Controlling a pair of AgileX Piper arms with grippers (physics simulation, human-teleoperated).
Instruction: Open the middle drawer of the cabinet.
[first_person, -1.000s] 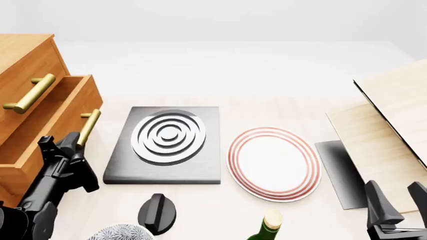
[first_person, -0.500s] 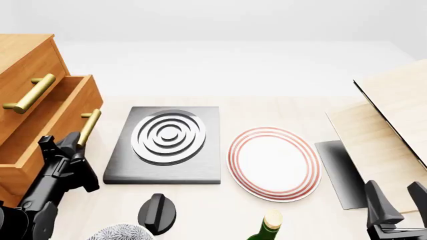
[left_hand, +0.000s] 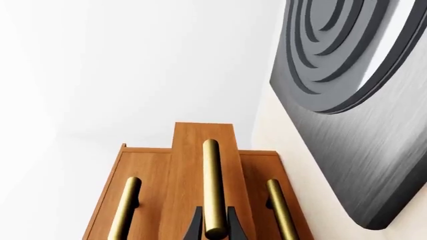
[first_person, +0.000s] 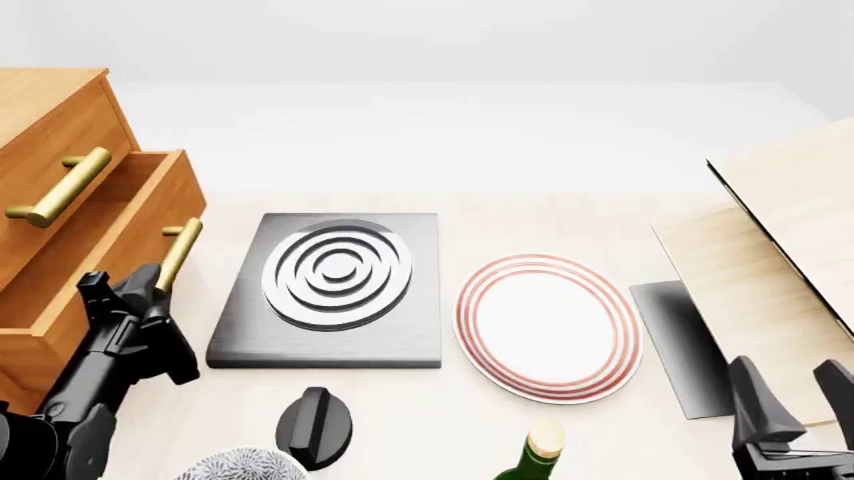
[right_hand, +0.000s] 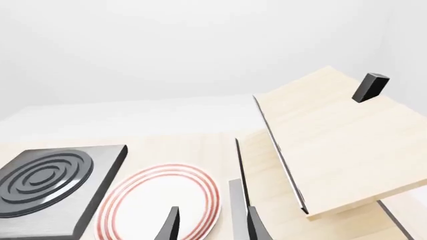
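Note:
The orange-brown cabinet (first_person: 47, 110) stands at the table's left edge. Its middle drawer (first_person: 100, 235) is pulled out toward the table's middle, and its brass handle (first_person: 178, 252) faces the grey board. My left gripper (first_person: 120, 282) is at the near end of that handle. In the left wrist view the black fingers (left_hand: 195, 226) press both sides of the handle (left_hand: 212, 190), so the gripper (left_hand: 215, 227) is shut on it. The upper drawer's handle (first_person: 60, 187) stays flush. My right gripper (first_person: 790, 400) hangs open at the near right, holding nothing (right_hand: 210, 222).
A dark grey board with raised rings (first_person: 336, 275) lies beside the drawer, then a red-rimmed white plate (first_person: 547, 325). Near the front edge are a black knob-like object (first_person: 314, 425), a patterned bowl (first_person: 240, 465) and a green bottle (first_person: 534, 455). Pale slanted boards (first_person: 774, 250) fill the right.

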